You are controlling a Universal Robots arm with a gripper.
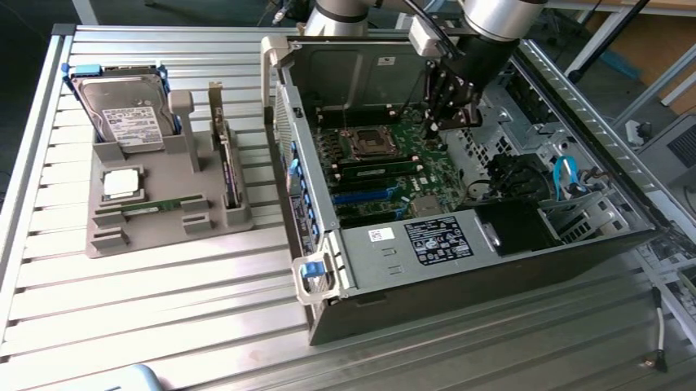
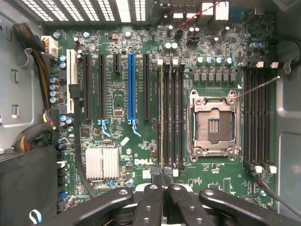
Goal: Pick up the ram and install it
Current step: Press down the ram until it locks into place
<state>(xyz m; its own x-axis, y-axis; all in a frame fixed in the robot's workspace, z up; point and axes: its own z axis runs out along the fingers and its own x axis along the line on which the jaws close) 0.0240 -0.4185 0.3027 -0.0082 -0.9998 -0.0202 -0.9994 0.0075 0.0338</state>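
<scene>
Table point(image 1: 163, 326), tray ram point(image 1: 152, 205), slotted ram point(image 2: 161, 117), closed hand point(image 2: 162, 176)

Hard drive point(image 1: 122, 114) and processor chip point(image 1: 122, 183) (silver) sit in grey tray point(image 1: 169, 183).

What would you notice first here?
The big open computer case lies on the metal table, showing its green board with one bright blue slot. The robot's black hand is shut, just over a memory stick standing in the board. A grey tray sits at the exterior view's left.
</scene>
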